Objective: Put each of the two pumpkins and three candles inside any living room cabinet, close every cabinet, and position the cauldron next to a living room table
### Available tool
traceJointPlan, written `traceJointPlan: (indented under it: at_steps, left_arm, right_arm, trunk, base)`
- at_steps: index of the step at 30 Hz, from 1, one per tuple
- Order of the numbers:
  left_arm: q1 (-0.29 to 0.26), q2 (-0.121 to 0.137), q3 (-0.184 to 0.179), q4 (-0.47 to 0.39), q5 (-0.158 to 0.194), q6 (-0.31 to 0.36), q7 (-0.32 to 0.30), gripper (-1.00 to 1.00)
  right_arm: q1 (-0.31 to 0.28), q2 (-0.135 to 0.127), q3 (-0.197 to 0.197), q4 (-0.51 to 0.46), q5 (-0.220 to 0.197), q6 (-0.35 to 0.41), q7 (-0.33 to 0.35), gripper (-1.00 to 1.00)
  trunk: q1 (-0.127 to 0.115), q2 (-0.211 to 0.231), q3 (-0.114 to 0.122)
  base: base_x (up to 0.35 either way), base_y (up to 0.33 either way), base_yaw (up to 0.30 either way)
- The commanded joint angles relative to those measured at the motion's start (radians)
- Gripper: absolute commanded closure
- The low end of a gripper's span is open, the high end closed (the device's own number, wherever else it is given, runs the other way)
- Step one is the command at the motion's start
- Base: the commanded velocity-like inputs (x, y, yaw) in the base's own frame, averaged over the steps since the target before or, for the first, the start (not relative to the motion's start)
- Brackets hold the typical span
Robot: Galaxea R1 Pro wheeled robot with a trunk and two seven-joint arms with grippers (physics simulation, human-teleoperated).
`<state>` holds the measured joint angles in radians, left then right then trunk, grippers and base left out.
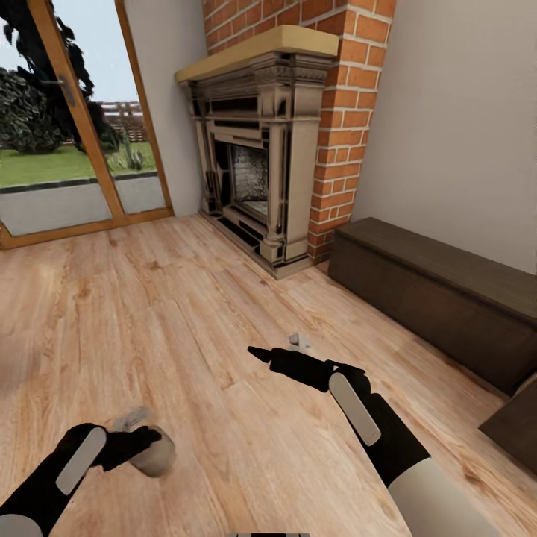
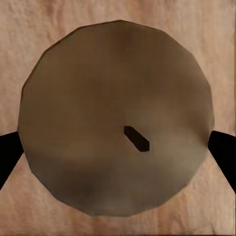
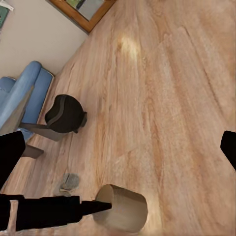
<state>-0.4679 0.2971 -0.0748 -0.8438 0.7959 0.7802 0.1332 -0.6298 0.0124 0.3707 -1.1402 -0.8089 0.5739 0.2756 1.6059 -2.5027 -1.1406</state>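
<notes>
My left gripper [image 1: 148,441] is shut on a squat grey-brown candle [image 1: 155,455], held low over the wood floor at the near left. In the left wrist view the candle's top and wick [image 2: 118,118] sit between the two fingertips [image 2: 223,152]. My right gripper [image 1: 258,353] is open and empty [image 3: 118,152], hovering over bare floor. The black cauldron [image 3: 64,114] stands by a blue sofa. The dark-brown cabinet [image 1: 447,287] runs along the right wall, its near-end drawer open. The pumpkins are out of view.
A brick fireplace [image 1: 261,149] stands ahead, with a glass patio door [image 1: 67,134] to its left. A blue sofa [image 3: 22,96] is beside the cauldron. A dark furniture corner [image 1: 514,429] juts in at the near right. Open wood floor [image 1: 186,298] lies between.
</notes>
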Motion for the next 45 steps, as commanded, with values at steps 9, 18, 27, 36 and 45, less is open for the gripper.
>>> traceJointPlan:
  at_steps: [9, 18, 27, 36, 45]
  left_arm:
    - [0.000, -0.002, 0.239, -0.095, 0.023, 0.206, 0.008, 1.00]
    - [0.000, -0.030, 0.199, -0.116, 0.028, 0.212, 0.008, 1.00]
    - [0.002, -0.035, 0.163, -0.205, 0.059, 0.213, 0.007, 1.00]
    - [0.001, -0.051, 0.151, -0.212, 0.077, 0.212, 0.006, 1.00]
    - [0.004, -0.050, 0.142, -0.263, 0.120, 0.212, 0.008, 1.00]
  right_arm:
    - [0.000, -0.004, -0.061, 0.002, 0.004, 0.004, 0.000, -1.00]
    - [-0.001, -0.002, -0.074, 0.002, -0.001, -0.003, -0.001, -1.00]
    - [0.000, -0.002, -0.075, 0.002, -0.001, -0.005, 0.001, -1.00]
    - [0.001, -0.003, -0.077, 0.005, -0.003, -0.005, 0.004, -1.00]
    - [0.002, -0.005, -0.118, 0.005, -0.006, -0.003, 0.005, -1.00]
  trunk:
    - [-0.004, 0.002, 0.034]
    - [-0.026, 0.039, 0.065]
    - [-0.060, 0.102, 0.093]
    - [-0.064, 0.109, 0.101]
    - [-0.064, 0.109, 0.109]
  base:
    - [0.000, 0.000, 0.000]
    - [-0.071, 0.036, 0.000]
    - [-0.252, 0.106, 0.000]
    - [-0.243, 0.006, -0.154]
    - [-0.285, -0.104, -0.248]
